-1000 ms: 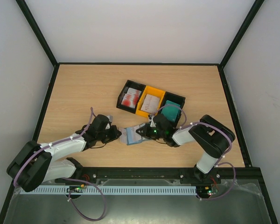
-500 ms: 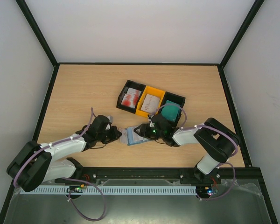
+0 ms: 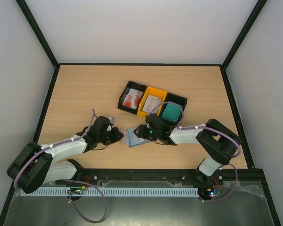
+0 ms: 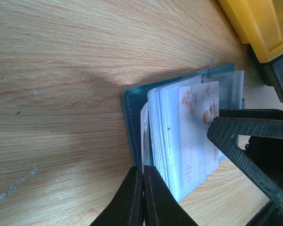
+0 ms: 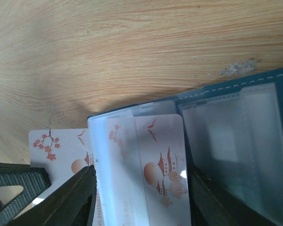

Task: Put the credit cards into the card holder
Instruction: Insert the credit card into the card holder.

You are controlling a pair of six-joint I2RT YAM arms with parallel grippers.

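The blue-teal card holder (image 3: 133, 139) lies open on the table between both arms, its clear sleeves fanned out. In the left wrist view my left gripper (image 4: 143, 173) is shut on a thin card, seen edge-on beside the sleeves. A red-and-white credit card (image 5: 166, 165) sits partly inside a clear sleeve. My right gripper (image 5: 141, 188) stands open, one finger on each side of that card. A second red-and-white card (image 5: 61, 149) shows to its left. More credit cards lie in the bins.
Three joined bins stand behind the holder: a black one (image 3: 123, 94) with red-and-white cards, a yellow one (image 3: 156, 91) with whitish cards, and a black one (image 3: 180, 99) with a green-teal stack (image 3: 171, 113). Black frame rails edge the table.
My right gripper has opened from shut and let go of the card, and it has turned a little over the holder. The left gripper has kept its hold.
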